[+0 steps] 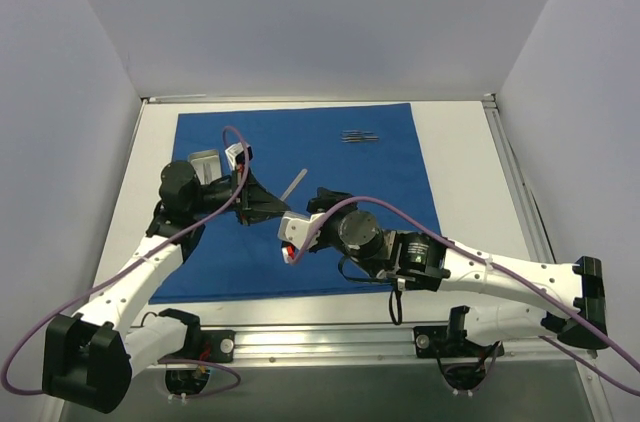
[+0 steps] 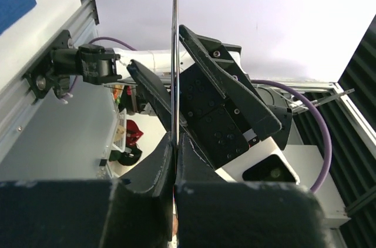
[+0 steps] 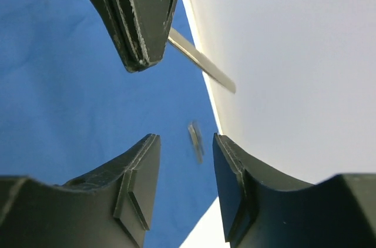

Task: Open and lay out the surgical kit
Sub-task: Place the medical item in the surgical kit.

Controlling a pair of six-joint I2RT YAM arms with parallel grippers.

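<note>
Above wrap (image 1: pixel 395 212), left pincer (image 2: pixel 175 142) clamps instrument (image 2: pixel 175 54); right pincer (image 3: pixel 185 142) agape.

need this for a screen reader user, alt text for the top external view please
Seen from above, a royal-blue cloth lies flat on a white table; over its middle the robot's left gripper pinches a thin metal instrument, with the right gripper close beside it. More instruments lie near the cloth's far edge.

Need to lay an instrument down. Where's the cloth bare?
Bare: the right side of the royal-blue cloth sheet, between the thin metal instruments and the right arm. Crowded: mid-cloth, where the left hand, holding a flat metal strip, faces the right hand.
</note>
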